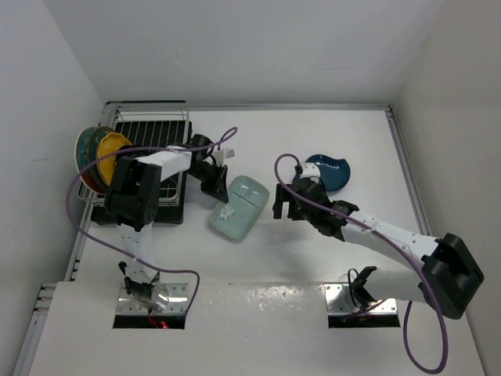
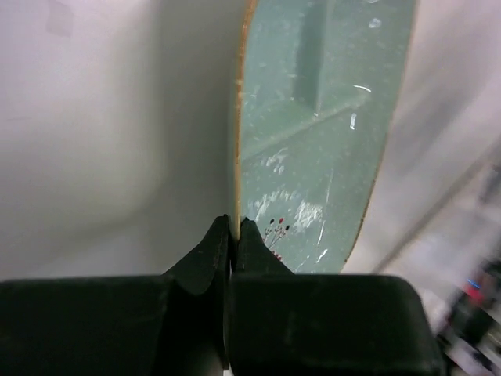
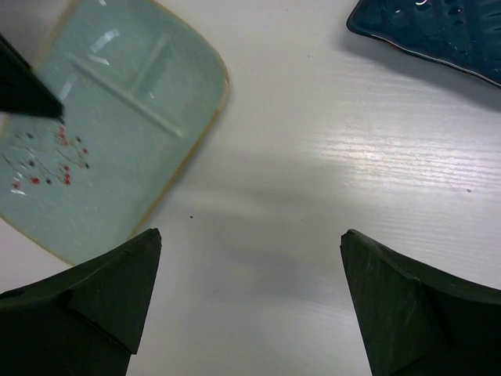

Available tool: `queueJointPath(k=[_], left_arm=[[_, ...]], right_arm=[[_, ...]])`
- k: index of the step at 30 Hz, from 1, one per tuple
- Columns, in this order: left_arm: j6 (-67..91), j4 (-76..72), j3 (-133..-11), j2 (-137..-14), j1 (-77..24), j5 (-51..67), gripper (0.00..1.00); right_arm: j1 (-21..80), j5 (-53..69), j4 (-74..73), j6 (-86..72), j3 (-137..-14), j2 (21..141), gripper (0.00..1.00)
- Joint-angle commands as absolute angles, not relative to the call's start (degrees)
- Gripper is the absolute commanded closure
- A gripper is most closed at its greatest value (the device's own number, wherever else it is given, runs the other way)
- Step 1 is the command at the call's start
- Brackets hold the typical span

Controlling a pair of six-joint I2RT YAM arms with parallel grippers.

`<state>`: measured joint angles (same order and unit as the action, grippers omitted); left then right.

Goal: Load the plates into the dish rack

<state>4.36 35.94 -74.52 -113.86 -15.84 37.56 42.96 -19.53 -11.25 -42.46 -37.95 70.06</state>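
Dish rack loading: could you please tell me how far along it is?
Done: the yellow plate and grey-teal plate stand at the dish rack's left side. In hand: the left pincer is shut on the mint tray's edge. Left: racking that tray, then the dark blue plate on the table; right pincer open.

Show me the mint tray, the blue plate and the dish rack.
mint tray [image 1: 239, 207], top view, its middle
blue plate [image 1: 335, 172], top view, its middle
dish rack [image 1: 149, 131], top view, far wires
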Motion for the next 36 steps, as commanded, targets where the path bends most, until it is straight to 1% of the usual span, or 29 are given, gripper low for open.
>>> queueJointPath(k=[1,3,4,5,7,10,12,14,15,17,20,23,27,31,33,36], left_arm=[[2.5,36.7,-83.8,-100.7,-16.6,19.7,1.00],[0.5,39.7,-86.6,-97.5,-16.6,14.8,1.00],[-0.1,41.7,-90.7,-95.9,-17.2,10.6,1.00],[-0.6,46.4,-93.1,-95.9,-17.2,8.7,1.00],[-1.4,50.0,-99.5,-95.1,-17.2,2.9,1.00],[-2.7,57.0,-111.3,-94.5,-15.9,-9.5,1.00],[-3.3,60.0,-116.1,-95.7,-14.6,-14.0,1.00],[-0.7,63.5,-119.4,-95.7,-13.1,-25.3,1.00],[-0.1,64.2,-119.4,-95.7,-12.1,-28.5,1.00],[-1.4,65.4,-118.9,-94.2,-9.4,-31.4,1.00],[1.9,66.6,-117.5,-91.5,-8.0,-36.2,1.00],[1.2,64.6,-114.2,-88.2,-6.1,-42.6,1.00],[-5.2,53.8,-101.1,-81.8,-6.1,-44.8,1.00],[-6.3,51.9,-97.7,-82.8,-6.7,-51.1,1.00],[-5.1,51.9,-96.5,-83.3,-7.2,-51.1,1.00],[-5.8,47.9,-92.9,-83.3,-7.7,-50.5,1.00]], right_arm=[[42.3,-21.4,-8.7,-41.4,-37.2,68.2,0.05],[41.9,-21.2,-7.5,-40.9,-36.9,67.8,0.05],[41.7,-20.9,-6.9,-40.4,-36.7,67.8,0.05],[41.5,-20.7,-6.6,-39.8,-36.8,67.4,0.05],[41.1,-20.5,-6.1,-39.1,-37.0,67.2,0.05],[41.0,-20.0,-4.1,-38.3,-35.4,65.9,0.05],[40.5,-19.8,-3.4,-38.4,-34.4,65.0,0.05],[40.0,-19.3,-2.5,-38.8,-33.2,64.1,0.05],[39.6,-19.0,-2.2,-38.8,-33.0,64.1,0.05],[39.1,-18.3,-2.1,-38.6,-32.6,63.9,0.05],[38.4,-17.4,-1.9,-38.4,-32.3,63.9,0.05],[37.3,-16.4,-1.1,-38.5,-32.1,64.2,0.05],[36.1,-14.2,-0.4,-39.1,-32.1,65.6,0.05],[34.8,-13.1,-0.4,-40.0,-32.3,66.4,0.05],[34.1,-12.6,1.4,-41.0,-32.1,66.6,0.05],[33.3,-12.0,1.7,-41.9,-31.7,66.9,0.05]])
